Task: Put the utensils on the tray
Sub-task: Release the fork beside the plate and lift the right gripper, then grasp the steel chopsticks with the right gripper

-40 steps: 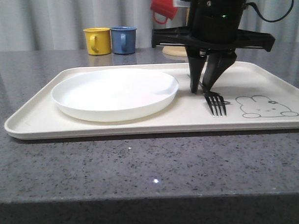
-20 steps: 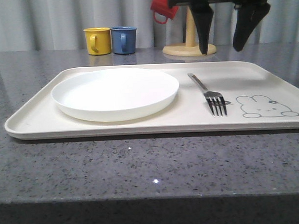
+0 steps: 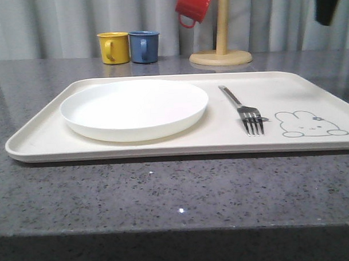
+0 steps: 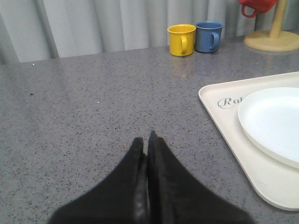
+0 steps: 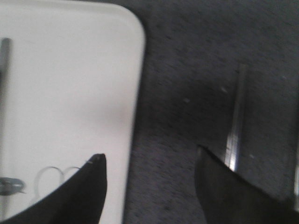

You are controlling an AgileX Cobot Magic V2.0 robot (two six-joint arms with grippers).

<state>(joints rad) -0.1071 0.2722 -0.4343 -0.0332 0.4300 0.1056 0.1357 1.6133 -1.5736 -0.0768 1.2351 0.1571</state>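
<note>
With the fork [image 3: 245,112] and plate [image 3: 134,108] on the tray [image 3: 37,148], I move my empty, part-open right jaws toward the chopstick [image 5: 235,126] lying on the desk [image 5: 196,70], left jaws [image 4: 145,140] closed.

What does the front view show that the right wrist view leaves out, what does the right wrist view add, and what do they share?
Front view adds: the white plate lying on the tray, the yellow mug, the blue mug, and the red mug hanging on a wooden stand. Right wrist view adds: the open right end effector and a blurred long silver stick, probably a chopstick, on the grey table beside the tray. Shared: the tray, the fork and the rabbit drawing.
</note>
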